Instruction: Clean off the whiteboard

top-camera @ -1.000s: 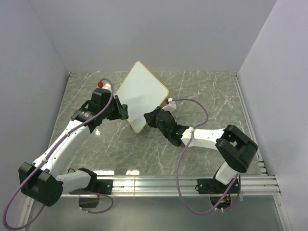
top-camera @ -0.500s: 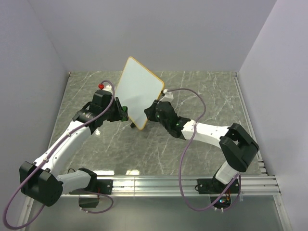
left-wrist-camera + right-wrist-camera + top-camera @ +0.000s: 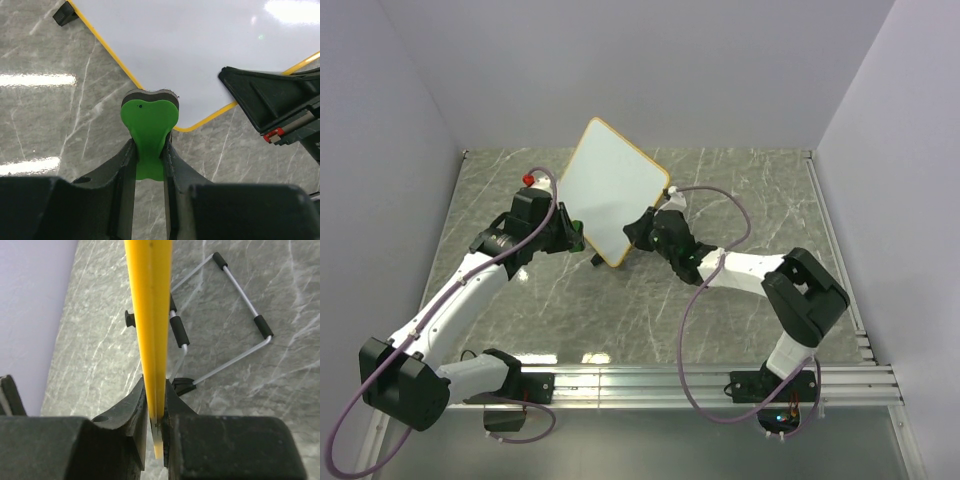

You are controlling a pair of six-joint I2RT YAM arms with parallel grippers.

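The whiteboard (image 3: pixel 610 190), white with a thin orange-yellow frame, is held tilted up off the marble table, one corner pointing down. Its face is blank in the top view and in the left wrist view (image 3: pixel 200 55). My right gripper (image 3: pixel 642 232) is shut on its lower right edge; the right wrist view shows the yellow frame (image 3: pixel 150 315) edge-on between the fingers. My left gripper (image 3: pixel 572 236) is shut on the green eraser (image 3: pixel 149 125), whose dark pad lies at the board's lower corner.
A wire stand (image 3: pixel 235 325) with black foot caps lies on the table beneath the board. A small red object (image 3: pixel 529 178) sits by the left arm near the back left. Grey walls close in the table on three sides.
The right gripper has turned the board a little, then eased it slightly right. The left gripper with the eraser has stayed about in place.
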